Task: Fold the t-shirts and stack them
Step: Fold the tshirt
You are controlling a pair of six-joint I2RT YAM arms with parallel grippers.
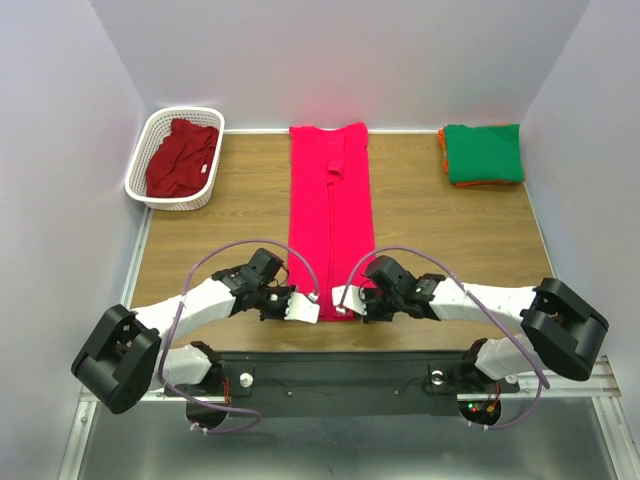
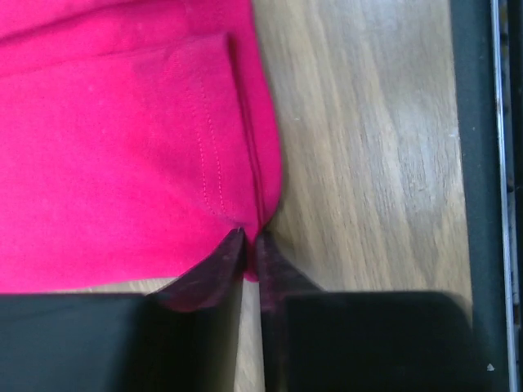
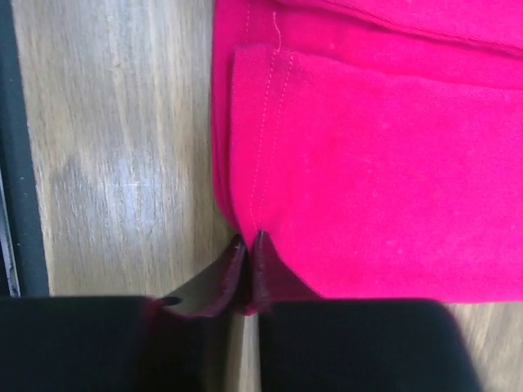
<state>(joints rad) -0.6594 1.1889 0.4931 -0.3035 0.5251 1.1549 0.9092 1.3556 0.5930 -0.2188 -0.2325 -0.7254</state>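
A bright pink-red t-shirt [image 1: 330,195] lies folded into a long strip down the table's middle. My left gripper [image 1: 306,307] is shut on its near left corner [image 2: 245,196]. My right gripper [image 1: 344,303] is shut on its near right corner [image 3: 253,196]. A darker crimson t-shirt [image 1: 180,158] lies crumpled in the white basket [image 1: 142,160] at the back left. A folded green t-shirt [image 1: 484,152] lies on top of a folded orange t-shirt [image 1: 441,150] at the back right.
The wooden table [image 1: 220,240] has grey walls on three sides. The black base rail [image 1: 340,365] runs along the near edge, close behind both grippers.
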